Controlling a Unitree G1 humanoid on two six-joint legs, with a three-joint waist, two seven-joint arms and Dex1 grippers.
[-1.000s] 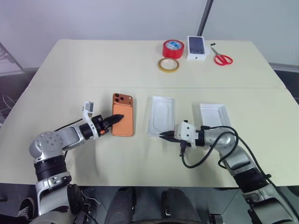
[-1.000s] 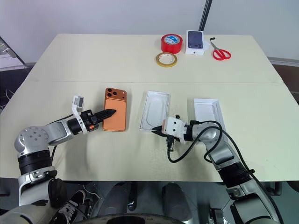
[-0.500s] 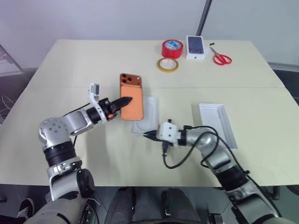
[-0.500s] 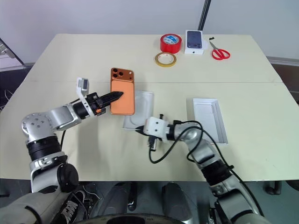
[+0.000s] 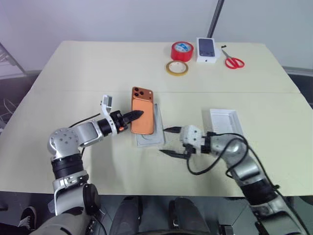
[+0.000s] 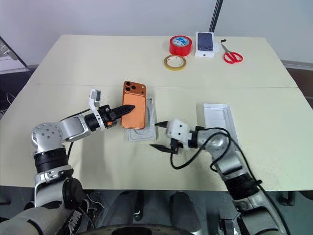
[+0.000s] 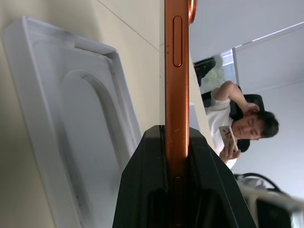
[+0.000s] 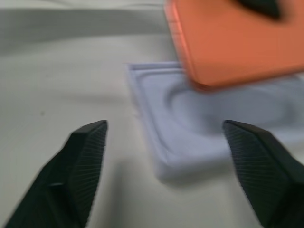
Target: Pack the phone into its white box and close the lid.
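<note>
My left gripper (image 5: 138, 115) is shut on the orange phone (image 5: 142, 120), whose lenses point to the far side. It holds the phone just above the open white box with an oval recess (image 5: 148, 141), lying mid-table. In the left wrist view the phone (image 7: 176, 71) stands edge-on between the black fingers (image 7: 142, 190), beside the box (image 7: 71, 118). My right gripper (image 5: 166, 141) is open, at the box's near right corner and apart from it. The white lid (image 5: 224, 120) lies open side up, to the right.
At the table's far side are a red tape roll (image 5: 181, 51), a yellowish tape ring (image 5: 176, 68), a small white box with a phone picture (image 5: 206, 50) and red scissors (image 5: 234, 61). A seated person (image 7: 232, 123) shows in the left wrist view's background.
My right gripper dragged the box left by its corner, then opened and let go. My left gripper lifted the phone off the table and carried it right, over the box.
</note>
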